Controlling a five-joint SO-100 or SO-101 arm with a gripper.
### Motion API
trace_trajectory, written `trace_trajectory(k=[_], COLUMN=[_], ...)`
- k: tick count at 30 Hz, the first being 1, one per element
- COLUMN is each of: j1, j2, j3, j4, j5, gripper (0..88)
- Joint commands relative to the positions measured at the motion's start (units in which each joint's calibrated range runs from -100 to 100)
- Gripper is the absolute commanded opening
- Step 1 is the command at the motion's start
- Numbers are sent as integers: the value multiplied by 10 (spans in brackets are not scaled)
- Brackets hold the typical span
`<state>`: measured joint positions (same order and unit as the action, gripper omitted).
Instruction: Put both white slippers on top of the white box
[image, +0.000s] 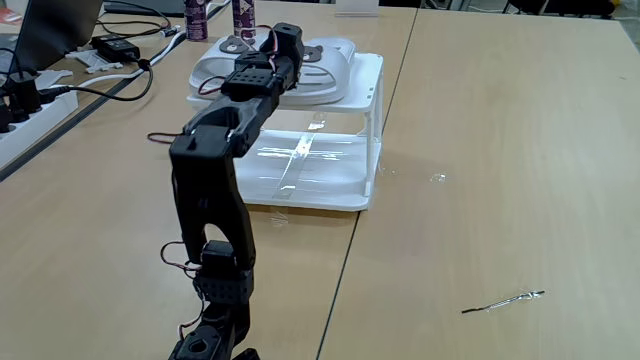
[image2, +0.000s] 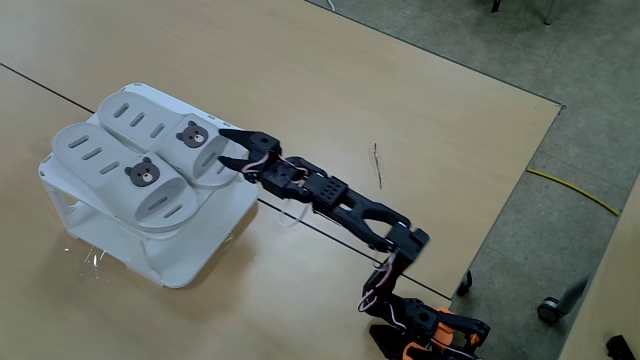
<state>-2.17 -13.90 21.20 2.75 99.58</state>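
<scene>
Both white slippers lie side by side on the flat top of the white box (image2: 175, 262), bear patches up. One slipper (image2: 165, 125) is nearer my gripper, the other slipper (image2: 110, 170) lies beyond it. In a fixed view from behind the arm, the slippers (image: 335, 65) rest on the box (image: 368, 110) and the arm partly hides them. My gripper (image2: 225, 148) is open. Its two black fingers are spread at the toe edge of the nearer slipper, and nothing is clamped between them.
A laptop, a power strip (image: 30, 115) and black cables (image: 120, 70) crowd the table's left side, with two bottles (image: 196, 18) behind the box. A thin metal stick (image: 505, 299) lies on the bare wood to the right. The table edge (image2: 520, 170) drops to the floor.
</scene>
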Motion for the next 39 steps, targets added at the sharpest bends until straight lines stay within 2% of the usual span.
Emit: trace_trajectory(k=[1, 2, 4, 6, 10, 11, 16, 19, 27, 39], j1=[4, 3, -2, 5, 17, 18, 18, 16, 16, -14], j2=[-156, -182, -226, -233, -239, -238, -239, -244, -624, -851], j3=[56, 63, 63, 67, 129, 153, 291, 431, 788, 786], j4=[-2, -4, -15, -103, -350, -457, -813, -1027, -1022, -1021], j5=[4, 4, 4, 4, 4, 4, 4, 4, 4, 4], gripper=[247, 247, 187, 99, 7, 8, 8, 8, 8, 8])
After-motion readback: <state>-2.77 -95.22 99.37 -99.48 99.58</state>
